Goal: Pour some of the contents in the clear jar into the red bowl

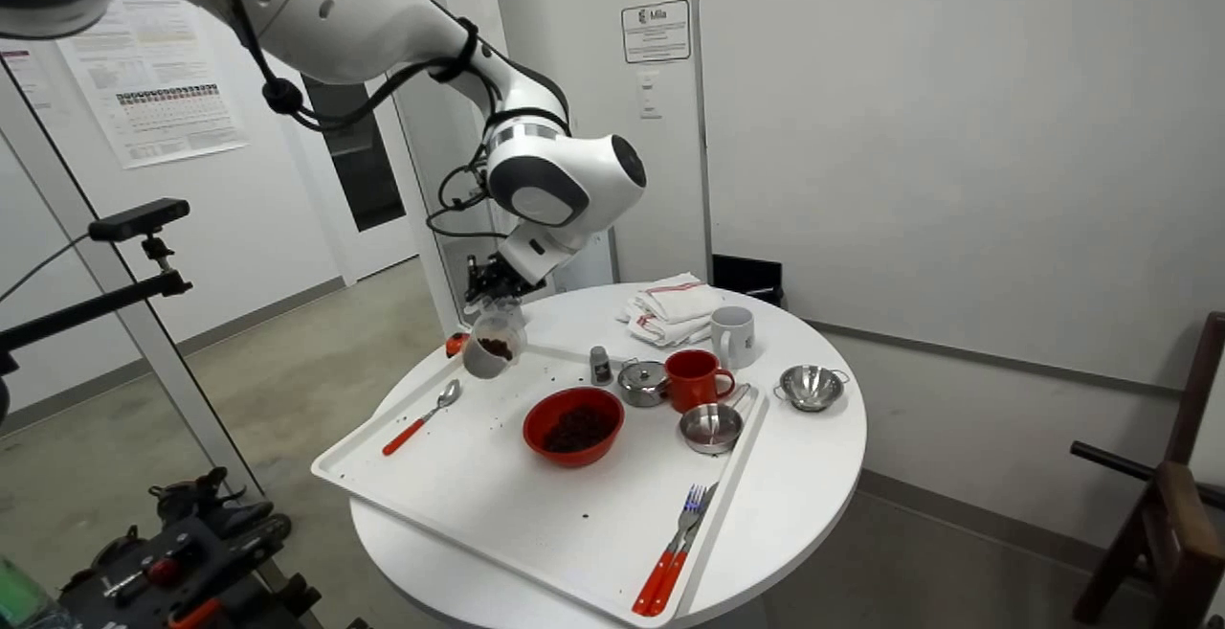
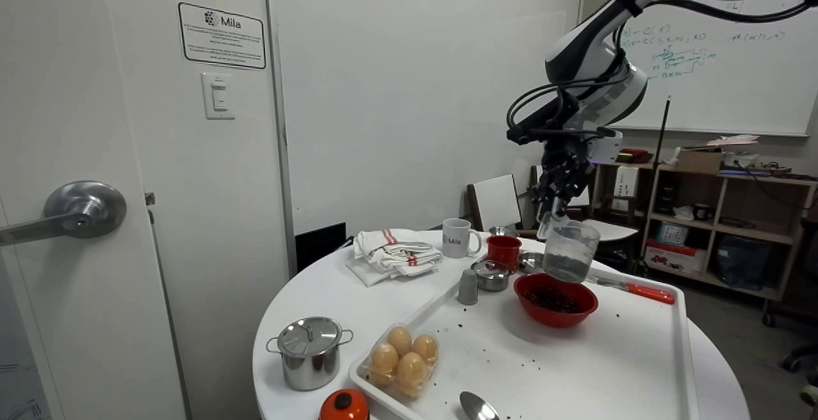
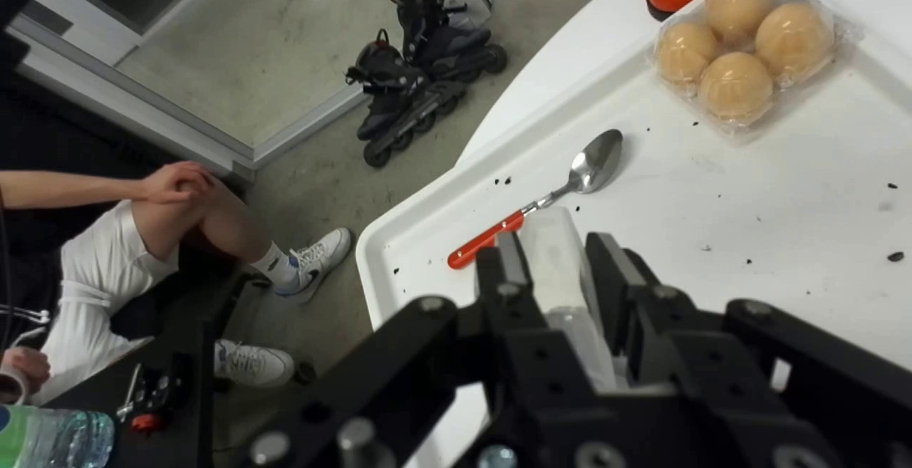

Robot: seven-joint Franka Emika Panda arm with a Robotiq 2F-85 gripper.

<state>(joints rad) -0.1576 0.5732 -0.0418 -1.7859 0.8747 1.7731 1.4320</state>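
The clear jar (image 1: 485,362) is a see-through cylinder with some dark bits inside, and it hangs slightly tilted above the tray. In an exterior view it also shows (image 2: 571,250). My gripper (image 1: 493,298) is shut on its pale translucent handle; in the wrist view the handle (image 3: 552,261) stands between the fingers of the gripper (image 3: 556,247). The jar's body is hidden there. The red bowl (image 1: 574,459) stands on the tray with dark contents; it also shows in an exterior view (image 2: 555,320). The jar is higher than the bowl and off toward the spoon side.
The white tray (image 1: 459,485) carries a spoon (image 1: 421,418), eggs in clear packaging (image 2: 404,362), a grey shaker (image 1: 600,366), a lidded metal pot (image 1: 642,384), a red mug (image 1: 691,380), a metal pan (image 1: 711,429) and a fork and knife (image 1: 670,562). Dark crumbs are scattered on it.
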